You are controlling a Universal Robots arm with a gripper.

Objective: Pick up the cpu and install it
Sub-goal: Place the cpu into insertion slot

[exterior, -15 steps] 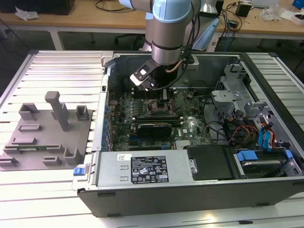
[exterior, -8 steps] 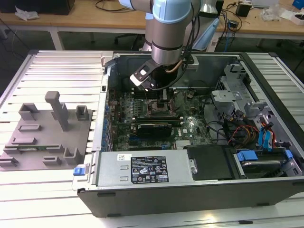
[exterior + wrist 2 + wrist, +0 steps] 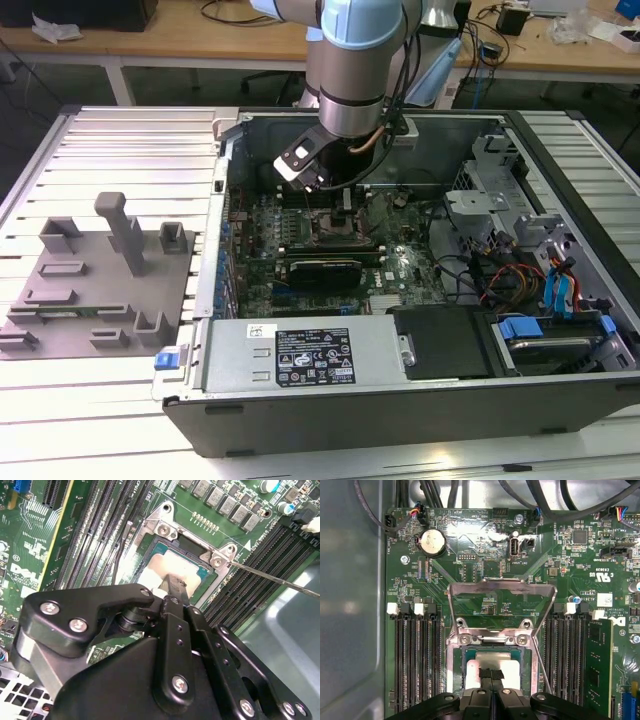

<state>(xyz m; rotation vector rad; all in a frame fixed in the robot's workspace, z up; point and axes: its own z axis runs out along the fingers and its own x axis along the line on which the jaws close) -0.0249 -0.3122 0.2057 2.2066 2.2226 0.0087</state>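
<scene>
Hand (image 3: 490,674): clenched, fingers pressed together with nothing between them; tips on or just above the cpu, contact unclear.
Cpu (image 3: 512,669): lies flat in the socket (image 3: 165,528), whose cover frame (image 3: 453,611) is raised.
Relation: cpu directly beneath the hand, roughly centred; square, no long axis.
Stage: looks seated; cover not lowered.

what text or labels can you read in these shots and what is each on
Black-and-white label on the long silver metal box: print too small to read.
White lettering on the green circuit board: too fine to quote reliably.
White rectangular sticker on that board: unreadable.
Pale silvery square cpu: no marking legible.
</scene>
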